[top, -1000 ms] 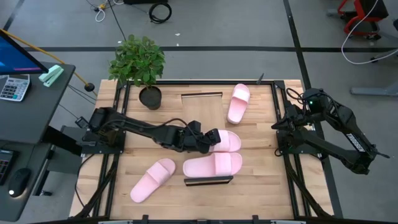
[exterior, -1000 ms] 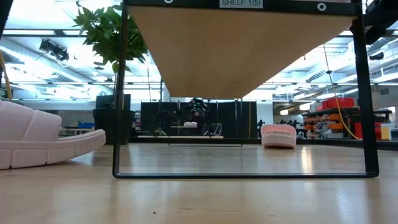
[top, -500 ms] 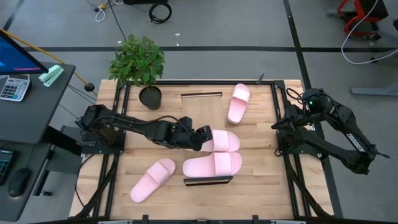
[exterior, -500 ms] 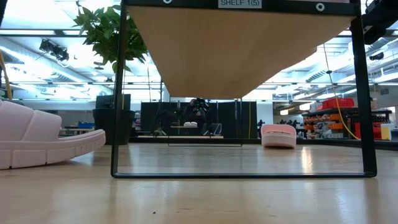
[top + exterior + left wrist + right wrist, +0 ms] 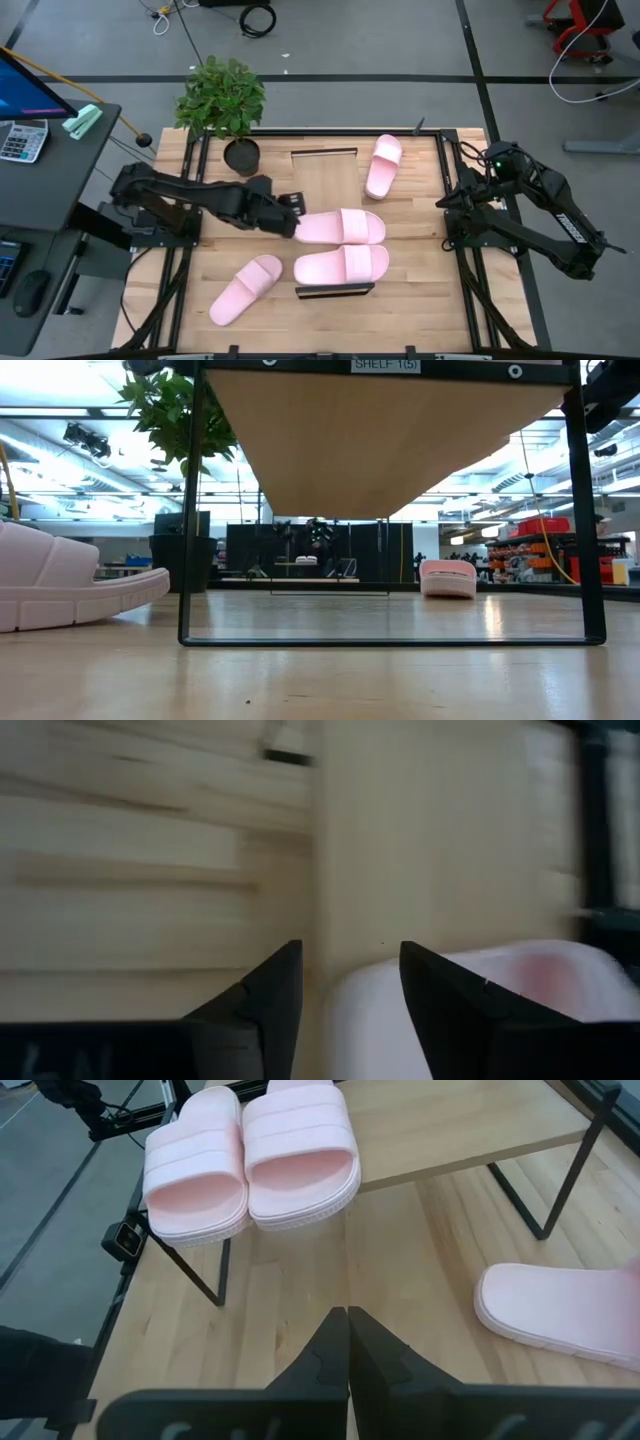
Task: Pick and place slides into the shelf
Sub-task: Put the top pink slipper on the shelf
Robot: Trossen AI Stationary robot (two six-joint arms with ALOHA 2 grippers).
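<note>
The shelf (image 5: 330, 180) is a narrow light-wood board on black rails, and its underside (image 5: 390, 440) fills the top of the low view. Two pink slides (image 5: 340, 227) (image 5: 342, 265) lie side by side on its near part, also seen in the right wrist view (image 5: 195, 1165) (image 5: 300, 1150). A third slide (image 5: 245, 288) (image 5: 70, 585) rests sole-down on the table at the near left. The fourth (image 5: 383, 166) (image 5: 560, 1315) lies on the table to the right of the shelf. My left gripper (image 5: 293, 218) (image 5: 350, 955) is open, just left of the upper slide's end (image 5: 480, 1010). My right gripper (image 5: 448, 210) (image 5: 347, 1312) is shut at the table's right edge.
A potted plant (image 5: 225, 100) stands at the table's far left corner, close to the shelf's far end. Black frame rails (image 5: 190, 250) run along the table's left and right sides. Bare wood lies between the shelf and the right arm.
My left gripper has drawn back toward the table's left edge, from over the upper slide on the shelf to just off its left end. That slide stays lying on the shelf beside the other one. The right arm has kept still.
</note>
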